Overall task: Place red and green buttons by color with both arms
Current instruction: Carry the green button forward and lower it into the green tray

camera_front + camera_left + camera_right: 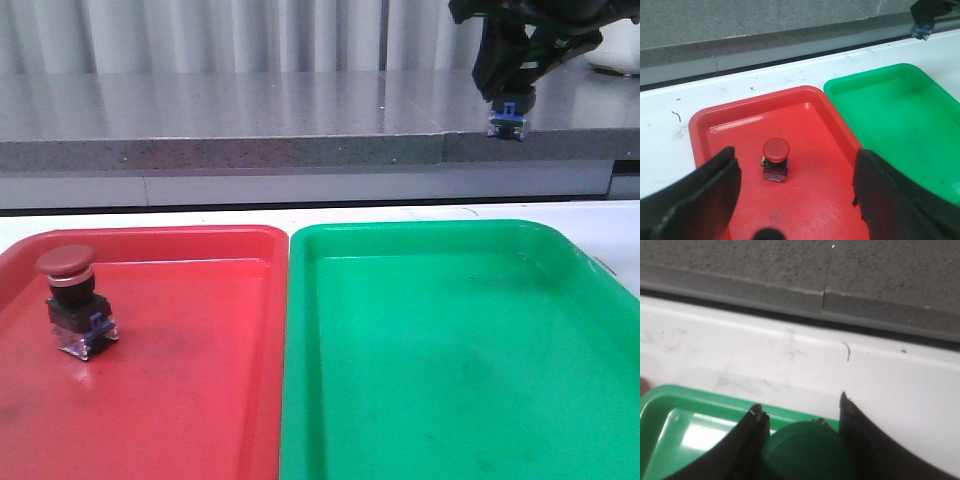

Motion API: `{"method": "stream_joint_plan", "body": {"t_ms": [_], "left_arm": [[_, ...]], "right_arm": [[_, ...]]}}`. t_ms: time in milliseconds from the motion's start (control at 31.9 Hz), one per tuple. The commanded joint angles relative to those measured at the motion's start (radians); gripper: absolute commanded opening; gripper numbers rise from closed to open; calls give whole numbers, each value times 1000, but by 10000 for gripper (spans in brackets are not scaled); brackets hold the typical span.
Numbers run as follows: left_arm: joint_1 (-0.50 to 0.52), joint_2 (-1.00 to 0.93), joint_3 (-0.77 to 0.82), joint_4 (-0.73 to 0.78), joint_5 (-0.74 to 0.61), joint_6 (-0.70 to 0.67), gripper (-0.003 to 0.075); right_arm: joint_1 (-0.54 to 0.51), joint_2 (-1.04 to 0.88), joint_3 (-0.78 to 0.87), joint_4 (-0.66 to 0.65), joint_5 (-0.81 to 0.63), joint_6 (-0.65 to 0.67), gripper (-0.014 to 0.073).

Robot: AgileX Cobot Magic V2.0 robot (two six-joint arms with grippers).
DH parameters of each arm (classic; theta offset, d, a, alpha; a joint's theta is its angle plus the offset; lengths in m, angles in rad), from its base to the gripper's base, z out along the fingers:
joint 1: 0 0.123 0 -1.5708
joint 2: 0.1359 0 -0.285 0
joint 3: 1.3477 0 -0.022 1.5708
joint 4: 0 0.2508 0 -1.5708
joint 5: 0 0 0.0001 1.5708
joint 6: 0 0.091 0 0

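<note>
The red button (72,300) stands upright in the red tray (200,400), near its left side; it also shows in the left wrist view (776,159). My left gripper (795,192) is open and empty, above the red tray with the button beyond its fingers. My right gripper (510,100) hangs high at the upper right, above the far end of the green tray (460,350), shut on the green button (807,450). Only the button's blue-clear base (507,122) shows below the fingers in the front view. It appears small in the left wrist view (921,31).
The two trays sit side by side on a white table (670,150), red on the left, green on the right. A grey ledge (250,120) runs along the back behind the table.
</note>
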Motion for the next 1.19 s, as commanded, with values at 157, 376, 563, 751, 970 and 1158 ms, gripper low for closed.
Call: {"method": "stream_joint_plan", "body": {"t_ms": [157, 376, 563, 751, 970, 1158], "left_arm": [[-7, 5, -27, -6, -71, -1, 472], [-7, 5, -27, -6, -71, -1, 472], [-7, 5, -27, -6, -71, -1, 472], [-7, 6, -27, -6, -71, -1, 472], [-7, 6, -27, -6, -71, -1, 472], [-7, 6, -27, -6, -71, -1, 472]], "right_arm": [[83, -227, 285, 6, -176, -11, 265], [184, -263, 532, 33, -368, -11, 265], [221, -233, 633, 65, -527, -11, 265], [221, -169, 636, 79, -576, -6, 265], [221, -107, 634, 80, -635, 18, 265], [221, -80, 634, 80, -649, 18, 265]]}}
